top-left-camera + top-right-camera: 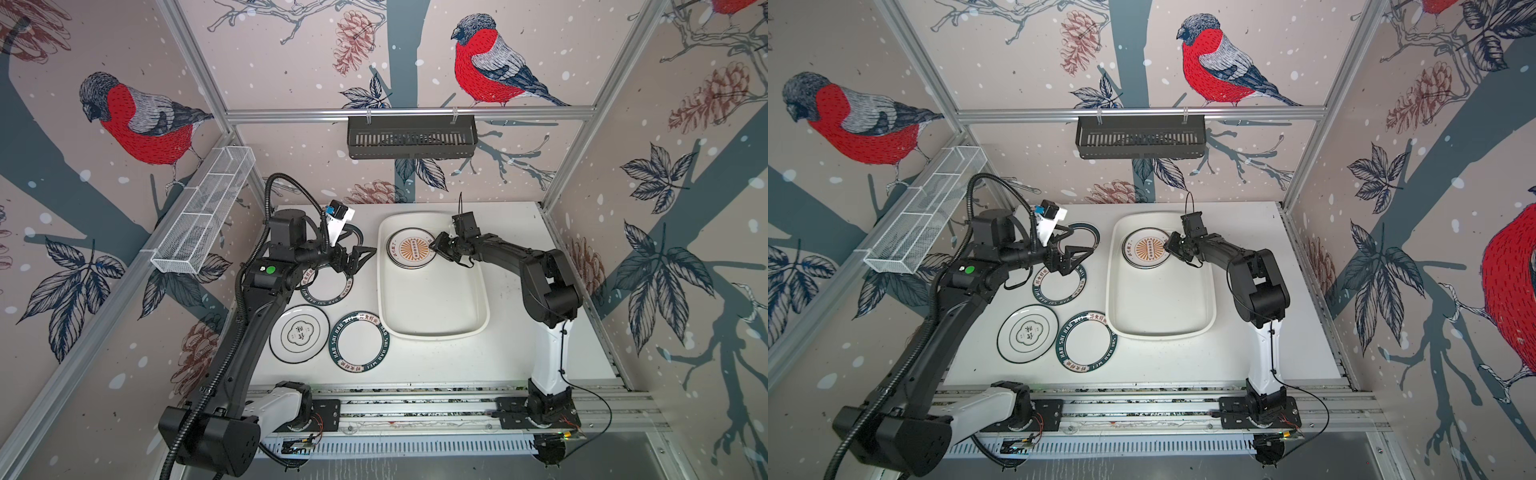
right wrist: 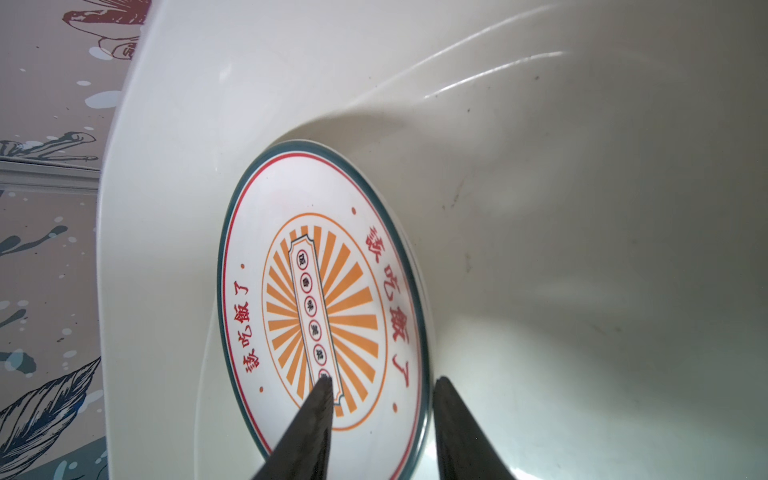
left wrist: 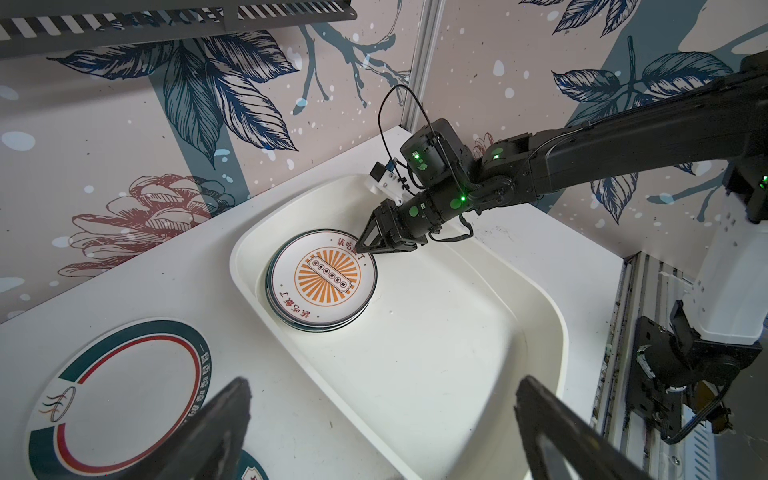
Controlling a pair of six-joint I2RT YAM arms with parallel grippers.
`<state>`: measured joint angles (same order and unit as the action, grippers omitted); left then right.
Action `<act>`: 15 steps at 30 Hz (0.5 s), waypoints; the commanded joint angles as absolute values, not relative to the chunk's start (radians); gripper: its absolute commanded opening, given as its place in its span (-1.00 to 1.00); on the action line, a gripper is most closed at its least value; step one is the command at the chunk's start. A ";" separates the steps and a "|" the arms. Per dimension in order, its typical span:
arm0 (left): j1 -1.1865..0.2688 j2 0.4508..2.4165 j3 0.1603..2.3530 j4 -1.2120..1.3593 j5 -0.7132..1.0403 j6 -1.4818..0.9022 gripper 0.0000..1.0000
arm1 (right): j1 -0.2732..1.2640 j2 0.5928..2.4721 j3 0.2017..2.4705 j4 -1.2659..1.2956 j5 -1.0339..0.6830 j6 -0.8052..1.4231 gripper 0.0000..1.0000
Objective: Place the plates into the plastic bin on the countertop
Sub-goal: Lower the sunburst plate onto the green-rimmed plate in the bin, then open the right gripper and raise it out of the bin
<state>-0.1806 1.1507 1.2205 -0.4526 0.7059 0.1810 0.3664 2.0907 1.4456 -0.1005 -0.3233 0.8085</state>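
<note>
Countertop (image 1: 457,361) bin (image 1: 436,303): plate (image 1: 409,251) at right gripper (image 1: 433,245)

White bin (image 1: 432,299). In it, a white plate (image 1: 411,248) with orange sun rays, red letters, thin green and red edge lines. On the white desk (image 1: 457,361): green-rimmed plate (image 1: 360,340) with pale letters, black-rimmed plate (image 1: 299,333) with a clover.

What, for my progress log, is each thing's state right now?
left gripper: open, empty, over the countertop
right gripper: jaws apart astride sunburst plate's rim; grip unclear
sunburst plate: flat atop a stack in the plastic bin
clover plate: flat on countertop
two lettered-rim plates: flat on countertop
red-ringed plate: on countertop, partly hidden
</note>
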 commanded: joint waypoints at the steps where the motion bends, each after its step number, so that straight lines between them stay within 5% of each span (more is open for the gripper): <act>1: -0.180 1.146 1.215 -0.425 0.724 0.181 0.97 | 0.369 2.100 1.459 -0.083 -0.339 0.805 -0.16; 15: -0.180 1.144 1.216 -0.428 0.718 0.181 0.97 | 0.355 2.065 1.435 -0.088 -0.331 0.806 -0.16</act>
